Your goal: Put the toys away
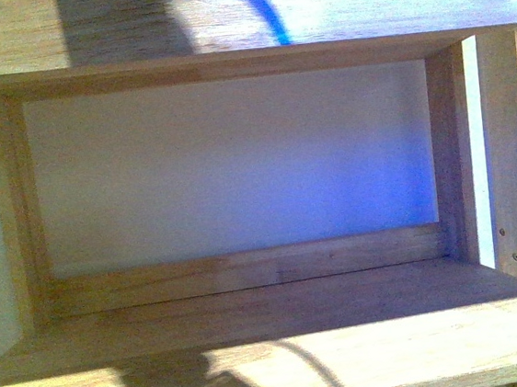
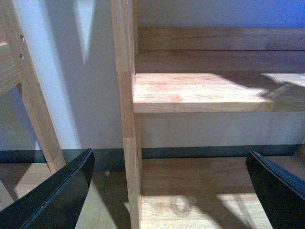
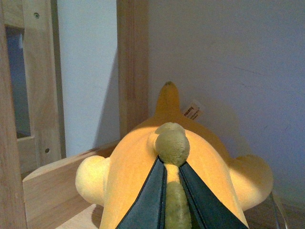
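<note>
Right claw pinches plush toy by thin greenish strip. Toy looks soft, light, squashy; you grab fat body instead. Left claw wide apart, empty, near shelf.

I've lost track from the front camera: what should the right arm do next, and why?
Probably open the right gripper and let go. It is shut on the plush toy, which already appears to rest on a wooden shelf by the wall. The left gripper is open.
</note>
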`<state>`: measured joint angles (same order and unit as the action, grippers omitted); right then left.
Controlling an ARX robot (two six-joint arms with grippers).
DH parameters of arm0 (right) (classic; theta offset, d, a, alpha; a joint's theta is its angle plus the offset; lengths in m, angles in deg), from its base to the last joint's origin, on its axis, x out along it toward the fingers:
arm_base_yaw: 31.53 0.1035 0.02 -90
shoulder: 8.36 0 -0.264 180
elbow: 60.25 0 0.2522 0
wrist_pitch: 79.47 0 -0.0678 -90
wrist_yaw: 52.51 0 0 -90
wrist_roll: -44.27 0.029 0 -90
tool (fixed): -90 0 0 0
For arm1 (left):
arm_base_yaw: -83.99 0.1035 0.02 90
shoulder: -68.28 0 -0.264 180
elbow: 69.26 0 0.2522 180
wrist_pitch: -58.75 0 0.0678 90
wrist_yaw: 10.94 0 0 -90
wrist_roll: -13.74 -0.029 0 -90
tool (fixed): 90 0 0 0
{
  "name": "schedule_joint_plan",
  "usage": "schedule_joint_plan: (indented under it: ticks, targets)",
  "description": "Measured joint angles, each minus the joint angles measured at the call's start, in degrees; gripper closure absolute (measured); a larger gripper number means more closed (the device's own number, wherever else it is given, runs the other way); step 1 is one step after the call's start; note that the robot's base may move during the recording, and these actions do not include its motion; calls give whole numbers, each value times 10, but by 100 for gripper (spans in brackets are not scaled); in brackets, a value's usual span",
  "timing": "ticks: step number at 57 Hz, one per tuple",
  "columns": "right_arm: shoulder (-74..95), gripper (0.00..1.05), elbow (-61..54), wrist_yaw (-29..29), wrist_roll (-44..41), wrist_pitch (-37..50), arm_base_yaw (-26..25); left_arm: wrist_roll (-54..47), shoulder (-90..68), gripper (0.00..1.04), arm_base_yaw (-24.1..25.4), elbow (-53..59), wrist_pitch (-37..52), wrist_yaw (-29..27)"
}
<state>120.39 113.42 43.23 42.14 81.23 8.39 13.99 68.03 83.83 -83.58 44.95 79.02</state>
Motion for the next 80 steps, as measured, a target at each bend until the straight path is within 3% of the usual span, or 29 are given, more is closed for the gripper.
schedule_joint_plan:
  ticks: [15, 54, 63, 73, 75, 76, 80]
  targets:
    - [29, 99, 53, -6, 14, -4, 0, 0, 0, 6, 0, 0, 0, 0]
    - [34, 98, 56, -25, 37, -14, 14, 0, 0, 6, 0, 0, 0, 0]
    - [33, 70, 57, -17, 29, -22, 14, 0, 0, 6, 0, 0, 0, 0]
    - [31, 47, 57, -2, 20, -28, 14, 0, 0, 6, 0, 0, 0, 0]
    - [31, 47, 57, -2, 20, -28, 14, 0, 0, 6, 0, 0, 0, 0]
    - [29, 40, 57, 3, 18, -30, 14, 0, 0, 6, 0, 0, 0, 0]
    - [26, 31, 57, 9, 12, -34, 14, 0, 0, 6, 0, 0, 0, 0]
